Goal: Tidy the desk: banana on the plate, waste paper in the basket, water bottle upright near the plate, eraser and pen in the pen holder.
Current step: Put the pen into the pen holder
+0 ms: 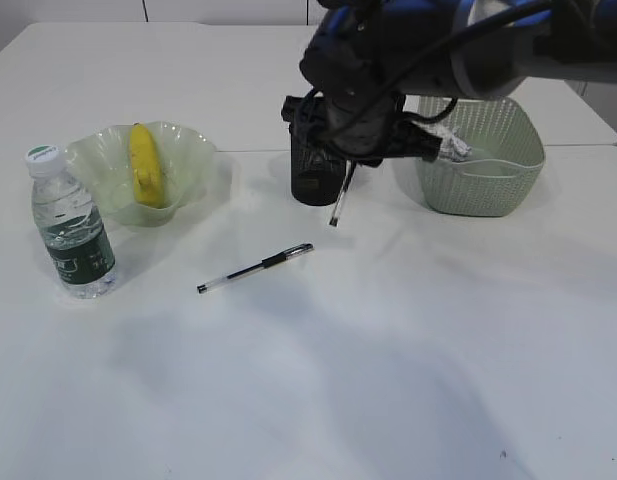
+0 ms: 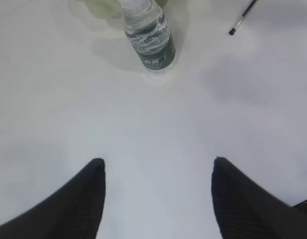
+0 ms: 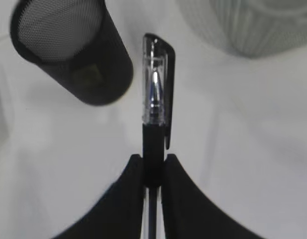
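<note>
My right gripper (image 3: 153, 172) is clamped on a pen (image 3: 155, 107), hanging beside the black mesh pen holder (image 3: 73, 55). My left gripper (image 2: 158, 172) stands wide and empty over the worktop (image 2: 158, 119), bottle (image 2: 149, 37) upright ahead.

Banana (image 1: 146, 165) on plate (image 1: 193, 150); bottle (image 1: 72, 225) upright; pen (image 1: 255, 268) flat.

The water bottle (image 1: 72, 228) carries a dark green label. Its print is too small and blurred to read.
</note>
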Available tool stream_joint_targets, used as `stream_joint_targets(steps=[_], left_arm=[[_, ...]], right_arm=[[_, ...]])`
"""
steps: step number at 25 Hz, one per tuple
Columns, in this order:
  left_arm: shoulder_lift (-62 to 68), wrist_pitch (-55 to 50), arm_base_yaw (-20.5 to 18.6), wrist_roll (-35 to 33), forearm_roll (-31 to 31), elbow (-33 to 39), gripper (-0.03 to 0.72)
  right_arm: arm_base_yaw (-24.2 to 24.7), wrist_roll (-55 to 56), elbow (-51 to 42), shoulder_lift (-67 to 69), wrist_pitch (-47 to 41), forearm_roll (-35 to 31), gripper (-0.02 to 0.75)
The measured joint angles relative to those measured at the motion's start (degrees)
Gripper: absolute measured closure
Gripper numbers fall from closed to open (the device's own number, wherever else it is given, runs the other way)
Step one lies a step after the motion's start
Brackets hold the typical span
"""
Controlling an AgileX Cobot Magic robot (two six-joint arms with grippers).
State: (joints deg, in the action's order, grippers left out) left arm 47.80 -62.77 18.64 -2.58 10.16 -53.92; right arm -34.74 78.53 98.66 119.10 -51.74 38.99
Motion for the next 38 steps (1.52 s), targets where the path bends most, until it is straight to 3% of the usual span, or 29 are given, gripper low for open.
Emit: stream_joint_targets(steps=[13,26,31,38], left_arm=[[0.0,-2.2,0.0,0.0,-1.1,0.0,0.214],[0.0,-3.8,0.0,0.0,-4.7,0.0,0.214],[0.0,-3.8,0.0,0.0,-4.7,0.0,0.214],[0.0,-3.8,0.0,0.0,-4.8,0.0,0.214]], right_arm=[[0.0,-1.1,2.5,0.1,0.1,24.2,0.68],[0.3,3.2,2.5,0.1,5.6,48.6,0.68],[2.5,9.1,2.5,0.1,8.4,51.6,0.68],[7.8,20.5,2.5,0.1,18.8,53.9,0.68]])
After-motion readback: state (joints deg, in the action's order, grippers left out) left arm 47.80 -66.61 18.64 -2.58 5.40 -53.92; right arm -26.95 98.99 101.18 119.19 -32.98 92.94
